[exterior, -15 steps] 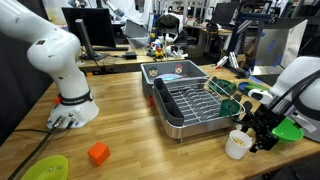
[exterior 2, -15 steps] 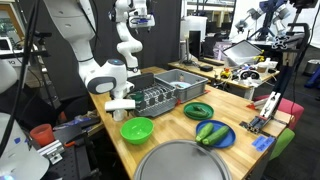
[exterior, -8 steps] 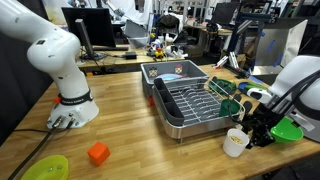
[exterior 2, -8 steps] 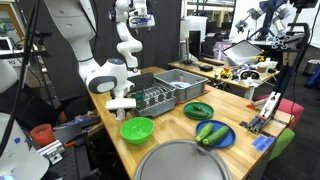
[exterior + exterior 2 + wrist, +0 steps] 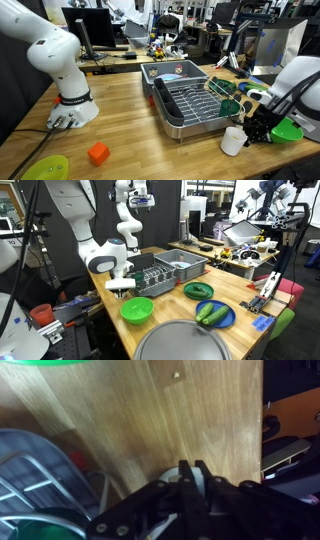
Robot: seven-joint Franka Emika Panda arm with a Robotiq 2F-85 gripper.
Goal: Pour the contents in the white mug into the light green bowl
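The white mug (image 5: 232, 141) stands on the wooden table in front of the dish rack, leaning a little to the right. My gripper (image 5: 247, 133) is against the mug's right side, shut with its fingers pinching the mug's wall. In the wrist view the black fingers (image 5: 188, 482) are pressed nearly together at my gripper (image 5: 195, 475), and a bit of the white mug (image 5: 168, 478) shows just beside them. The light green bowl (image 5: 289, 131) sits right behind the gripper; it is also the bright bowl (image 5: 137, 309) in an exterior view, and its rim (image 5: 40, 362) crosses the wrist view's top. The contents look pale.
A metal dish rack (image 5: 190, 100) holds a dark green cup (image 5: 231, 107) close to the gripper. Far left lie a yellow-green dish (image 5: 45, 168) and a red block (image 5: 97, 153). A second white arm's base (image 5: 72, 110) stands on the table. A green plate (image 5: 198, 290) lies beyond the bowl.
The jaws went from open to shut at the mug's side. The mug shifted slightly left and now leans.
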